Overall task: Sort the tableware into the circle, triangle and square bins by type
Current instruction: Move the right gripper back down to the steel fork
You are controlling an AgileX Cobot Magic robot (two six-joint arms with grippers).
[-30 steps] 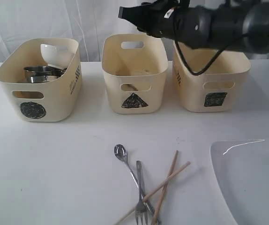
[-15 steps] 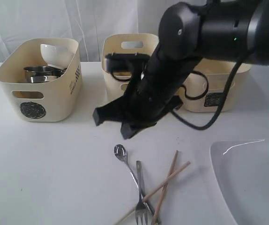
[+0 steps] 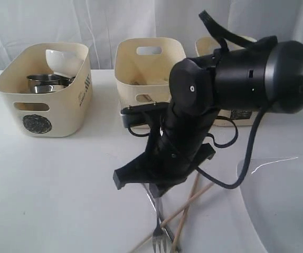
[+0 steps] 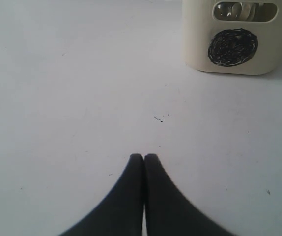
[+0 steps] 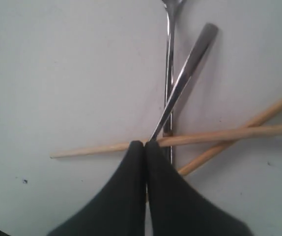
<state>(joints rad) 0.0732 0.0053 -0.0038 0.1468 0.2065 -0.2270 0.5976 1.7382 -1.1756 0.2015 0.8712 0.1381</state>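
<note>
Spoon point(image 5: 169, 59), fork point(image 3: 159, 236) and chopsticks point(image 5: 239, 132) lie crossed on the bench point(image 3: 56, 190). Right hand point(image 5: 144, 144) hangs pinched shut over their crossing, holding nothing I can see; left hand point(image 4: 144, 157) is shut too. Picking up cutlery looks next: open first, then descend.

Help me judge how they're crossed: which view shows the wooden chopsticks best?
The right wrist view: both wooden chopsticks lie crossed on the white table, close up. The exterior view shows nearly their whole length, below the black right arm. The left wrist view shows none.
</note>
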